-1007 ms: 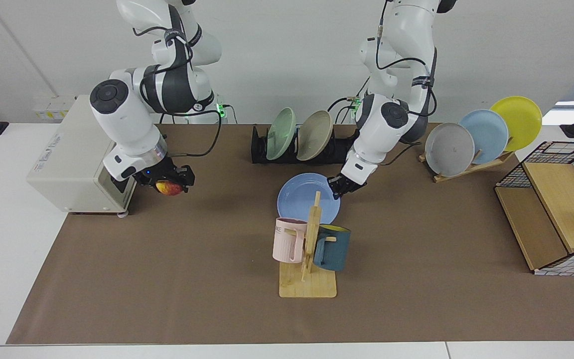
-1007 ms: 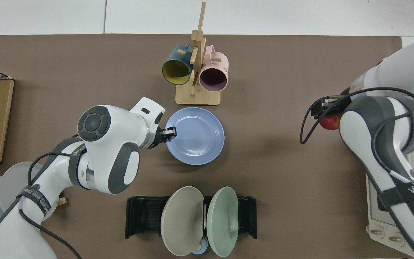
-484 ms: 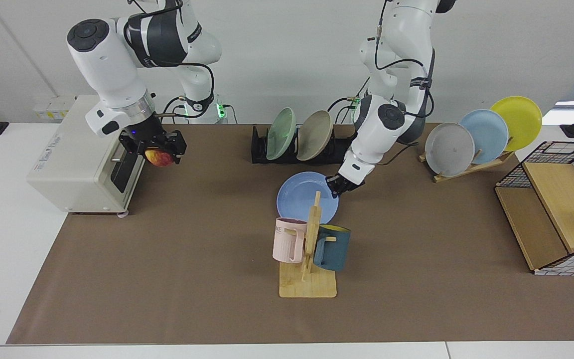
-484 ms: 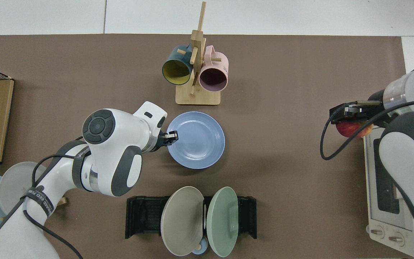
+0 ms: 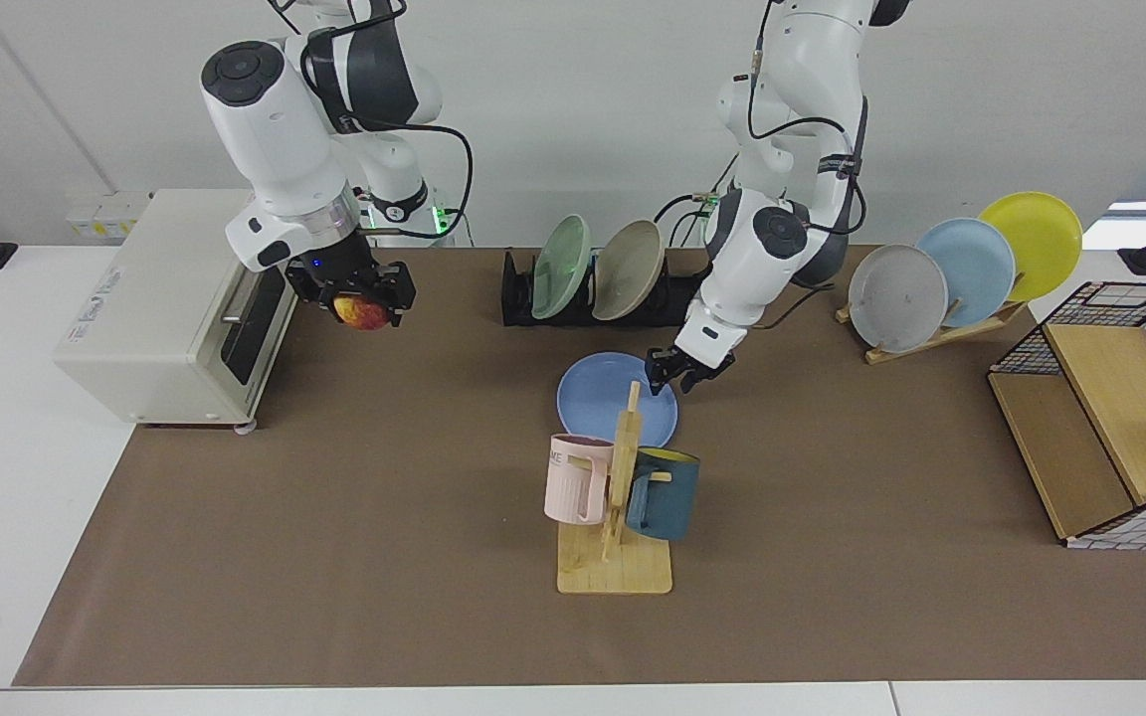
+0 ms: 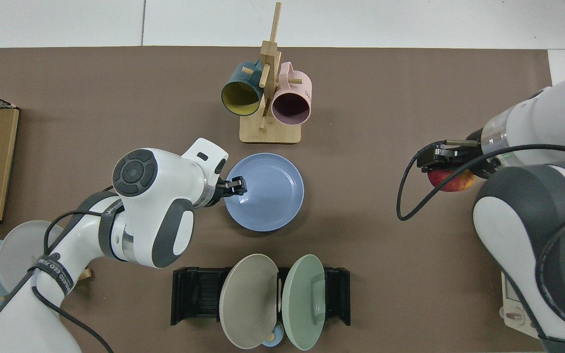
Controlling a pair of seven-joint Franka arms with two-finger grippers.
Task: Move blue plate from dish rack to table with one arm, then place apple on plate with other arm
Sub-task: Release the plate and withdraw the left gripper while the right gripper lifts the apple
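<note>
**Now: plate down on bench, apple up in the air**

So, the blue plate point(image 5: 605, 410) point(image 6: 269, 198) is out of the dish rack point(image 5: 517, 290) point(image 6: 195, 295). It lies flat on the brown mat of the bench point(image 5: 334, 517), about in the middle. The rack is just behind it, nearer the robots, & the mug stand point(image 5: 616, 569) is just in front of it in the facing view. The stand's stick hides a bit of the plate there.

The L pincer point(image 5: 674, 376) point(image 6: 237, 187) is at the plate's rim, on the side nearest the L arm. Its fingers look a bit apart, w/ the rim by their tips. I can't tell if they touch the plate.

The R pincer point(image 5: 362, 300) point(image 6: 447, 165) is up over the bench, in front of the white oven point(image 5: 155, 298). It is closed on the apple point(image 5: 362, 314) point(image 6: 451, 180), w/ a finger on each side. The apple hangs in the air, well apart from the plate. It is red w/ some yellow.

2 plates stand in the rack, side by side: a green one point(image 5: 560, 267) & a beige one point(image 5: 630, 268). A pink mug point(image 5: 571, 479) & a dark blue mug point(image 5: 663, 494) hang on the mug stand.

Over by the L arm, a slanted wood stand point(image 5: 941, 333) has 3 plates: grey, pale blue & yellow. Past that is a wood box point(image 5: 1100, 438) w/ wire sides, at the bench's edge.
</note>
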